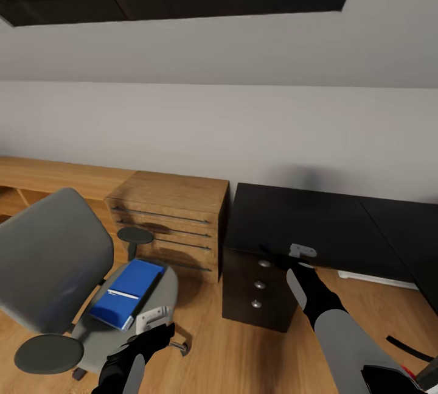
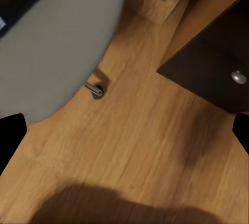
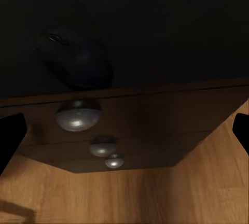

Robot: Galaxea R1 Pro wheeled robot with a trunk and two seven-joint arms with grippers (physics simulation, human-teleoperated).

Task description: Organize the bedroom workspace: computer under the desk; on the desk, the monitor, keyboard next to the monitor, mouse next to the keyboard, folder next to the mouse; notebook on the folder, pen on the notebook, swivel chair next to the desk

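Wood flooring fills the lower frame. At lower left the folder [image 1: 126, 293] lies on the swivel chair [image 1: 55, 260]; the left gripper [image 1: 159, 319], spread wide and empty, hovers beside it. The right gripper [image 1: 291, 258], also spread, hangs over the mouse [image 3: 78, 60] at the desk [image 1: 316, 223] edge; a nudge could drop it.

- A small dark rounded mouse [image 3: 78, 60] sits on the black desk top [image 3: 171, 22], near its edge.
- Three round silver knobs [image 3: 78, 115] sit below.
- Brown wooden floor [image 3: 181, 198].
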